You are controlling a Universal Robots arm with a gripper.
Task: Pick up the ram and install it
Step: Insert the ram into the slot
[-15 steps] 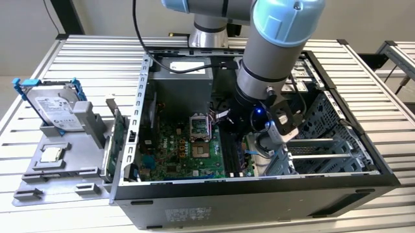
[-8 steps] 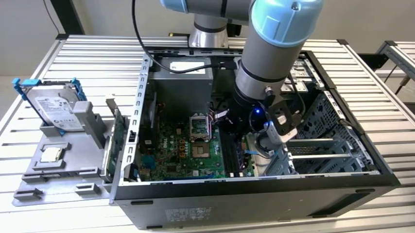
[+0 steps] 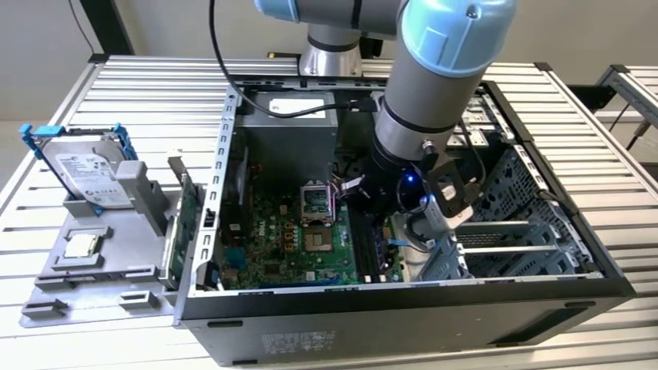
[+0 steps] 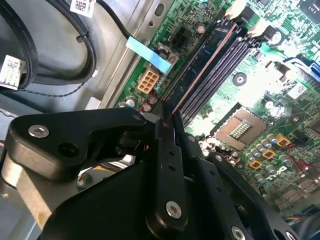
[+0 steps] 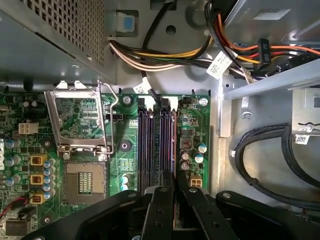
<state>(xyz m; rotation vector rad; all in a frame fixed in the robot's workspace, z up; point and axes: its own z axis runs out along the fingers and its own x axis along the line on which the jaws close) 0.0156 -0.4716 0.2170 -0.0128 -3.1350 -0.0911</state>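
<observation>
Black tool [image 4: 167,117] is down inside the open PC case [image 3: 411,308], fingers [image 5: 160,215] pinched narrow on the ram [image 4: 200,70], which stands on edge. Ram runs straight out ahead of the fingertips, along the outermost memory slot [image 5: 172,145], next to the other dark slots [image 5: 150,145]; can't tell if it's fully seated. In the second wrist view its thin reddish edge leads from the tool tip toward the pale latches at the far end. Green motherboard [image 5: 125,150] sits under the tool w/ the open CPU socket [image 5: 85,180] off to one side of the slots, metal retention frame [image 5: 80,120] beyond it. Bundled cables [image 5: 165,50] lie past the slots' far end. In the exterior view, grey arm [image 3: 432,77] reaches into the case from above; hard drive [image 3: 88,173] and a small silver chip [image 3: 80,245] rest on a grey tray [image 3: 113,285] on the slatted metal desk [image 3: 154,77], well apart from the tool.
</observation>
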